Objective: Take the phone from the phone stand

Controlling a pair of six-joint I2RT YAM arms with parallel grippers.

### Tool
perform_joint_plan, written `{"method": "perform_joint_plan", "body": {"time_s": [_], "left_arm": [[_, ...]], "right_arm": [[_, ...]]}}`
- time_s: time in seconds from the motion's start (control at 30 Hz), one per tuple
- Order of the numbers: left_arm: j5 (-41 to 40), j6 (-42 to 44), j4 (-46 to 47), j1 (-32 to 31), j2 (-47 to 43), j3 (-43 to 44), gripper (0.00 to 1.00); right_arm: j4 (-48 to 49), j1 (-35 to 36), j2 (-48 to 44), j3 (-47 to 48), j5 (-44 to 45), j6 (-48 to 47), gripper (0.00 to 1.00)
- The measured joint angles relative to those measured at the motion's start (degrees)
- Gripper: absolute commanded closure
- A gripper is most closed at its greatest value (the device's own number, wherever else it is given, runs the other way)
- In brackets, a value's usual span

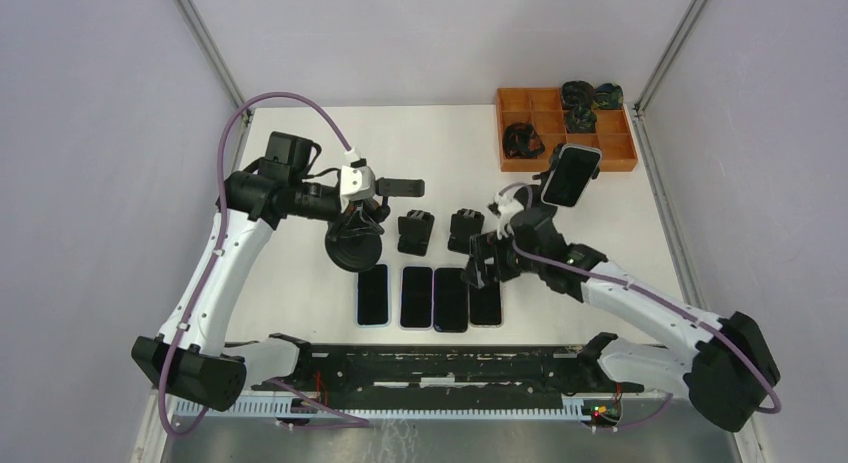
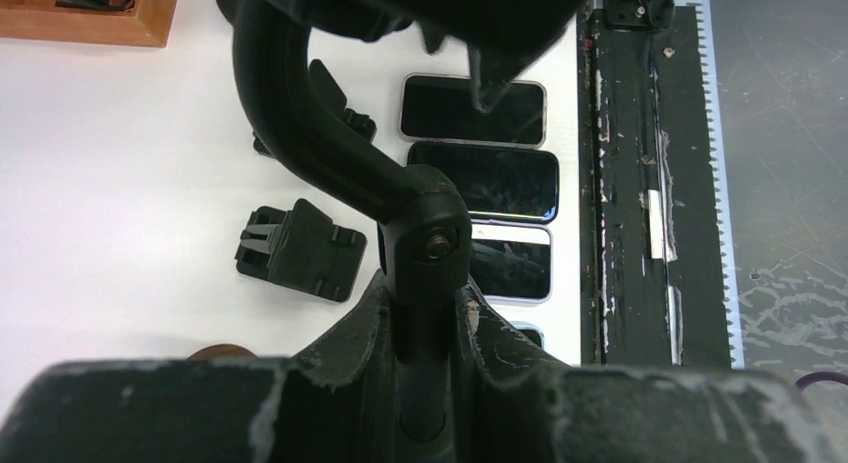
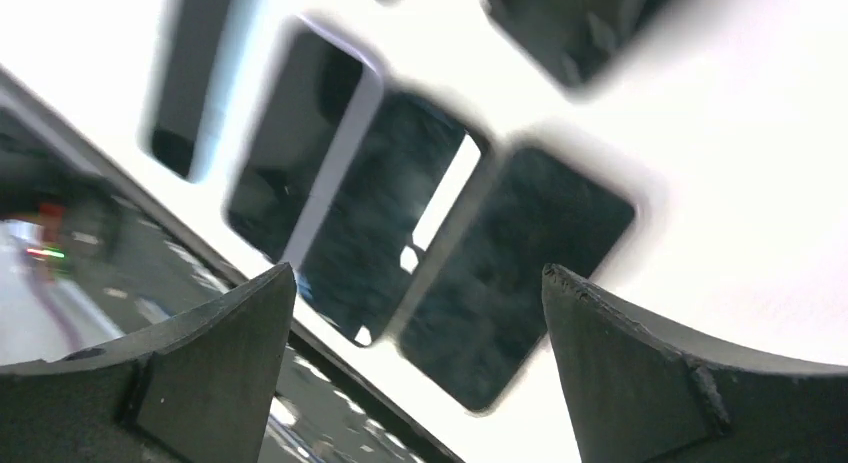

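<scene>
A white-edged phone [image 1: 570,175] stands tilted up on a black stand [image 1: 551,161] at the back right, next to the orange tray. My left gripper [image 1: 362,211] is shut on the neck of another black phone stand [image 1: 353,248] with a round base and an empty clamp; the left wrist view shows my fingers [image 2: 360,328] pinching its jointed arm [image 2: 428,245]. My right gripper [image 1: 480,273] is open and empty, hovering over the right end of a row of phones [image 1: 450,299] lying flat. They show blurred between its fingers [image 3: 250,323] in the right wrist view [image 3: 520,253].
Two small black mounts [image 1: 416,233] [image 1: 466,228] sit behind the row of several flat phones [image 2: 483,181]. An orange compartment tray [image 1: 620,153] with dark items is at the back right. A black rail [image 1: 450,368] runs along the near edge.
</scene>
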Motion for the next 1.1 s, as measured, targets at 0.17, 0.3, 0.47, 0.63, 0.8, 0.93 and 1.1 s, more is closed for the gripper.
{"method": "perform_joint_plan", "body": {"time_s": [0.17, 0.3, 0.47, 0.63, 0.8, 0.93, 1.1], "left_arm": [[1.1, 0.0, 0.0, 0.0, 0.2, 0.0, 0.98], [1.9, 0.3, -0.4, 0.0, 0.3, 0.0, 0.98], [2.3, 2.1, -2.6, 0.0, 0.4, 0.0, 0.98], [2.1, 4.3, -4.1, 0.0, 0.3, 0.0, 0.98], [2.0, 6.6, -5.6, 0.0, 0.3, 0.0, 0.98], [1.8, 9.3, -7.9, 0.0, 0.4, 0.0, 0.98], [0.2, 14.0, -12.8, 0.0, 1.5, 0.0, 0.98]], "right_arm": [[-0.9, -0.1, -4.2, 19.8, -6.1, -3.4, 0.02], [5.4, 0.0, -4.2, 30.0, -15.7, -3.5, 0.02], [12.0, 0.0, 0.9, 35.0, -24.8, -0.9, 0.02], [14.5, 0.6, 6.2, 36.0, -29.2, 1.7, 0.02], [15.3, 2.3, 8.8, 36.4, -30.9, 2.5, 0.04], [16.4, 3.4, 10.0, 36.6, -32.0, 2.8, 0.17], [17.6, 3.9, 12.2, 38.4, -33.7, 3.4, 0.32]]}}
